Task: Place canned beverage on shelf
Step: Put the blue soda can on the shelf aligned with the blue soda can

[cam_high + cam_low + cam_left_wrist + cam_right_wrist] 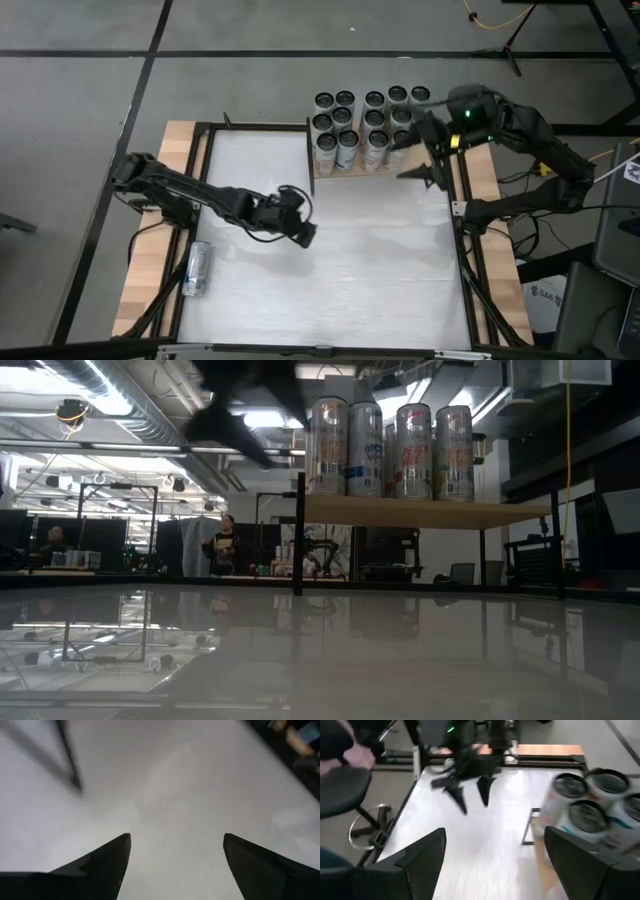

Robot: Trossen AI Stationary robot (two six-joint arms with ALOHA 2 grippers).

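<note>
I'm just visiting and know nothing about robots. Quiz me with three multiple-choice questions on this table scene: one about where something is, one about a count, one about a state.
1. Where is the lone silver beverage can?
A. lying at the white tabletop's left edge
B. on the shelf
C. in a gripper

2. How many can rows stand on the pale wooden shelf with black posts?
A. one
B. three
C. six

3. What is the left gripper doing?
A. clamping a can
B. open, holding nothing
C. gripping the shelf

Answers: 1 A, the high view shows it lying there; 2 B, three rows seen from above; 3 B, its fingers stand apart over bare table.
</note>
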